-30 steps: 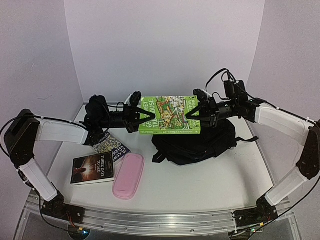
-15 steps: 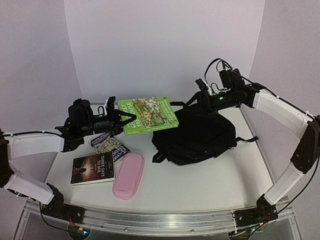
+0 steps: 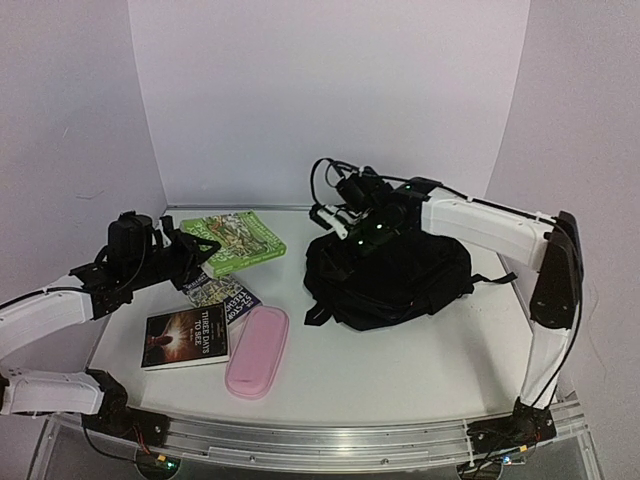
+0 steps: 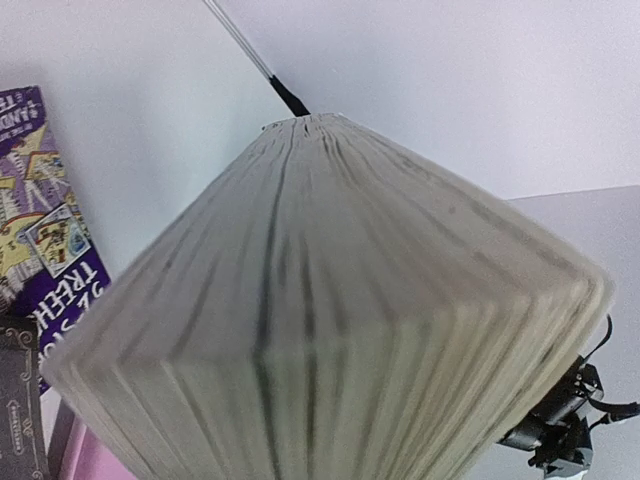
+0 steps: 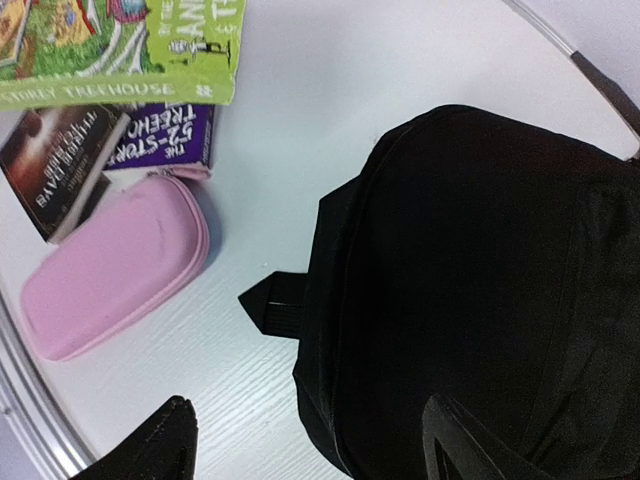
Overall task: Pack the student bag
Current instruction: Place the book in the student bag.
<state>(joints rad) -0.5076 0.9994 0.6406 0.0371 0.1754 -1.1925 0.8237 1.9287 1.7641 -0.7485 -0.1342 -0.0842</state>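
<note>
From the top external view, the student bag, a large soft black fabric backpack, lies slumped on the white worktop, right of centre and toward the back wall. The right claw hangs over the bag's rear left corner. The left claw is clamped on the near edge of a bright green paperback book, which sits tilted at the back left, well apart from the bag. Below it a purple paperback book lies flat, with a dark-covered book just in front of it. A pink oblong zip pencil case lies beside the dark book.

From the left wrist, the fanned, greyish page edges of the green book fill nearly the whole view, right up against the camera. The claw's own fingers are hidden. The purple book shows at the left edge, and the right arm's dark head shows at the lower right.

From the right wrist, the right claw stands wide, its two dark fingertips far apart and gripping nothing. Below it lies the edge of the bag, with a short strap tab poking onto the worktop. The pencil case lies to the left, with all three books above it.
</note>
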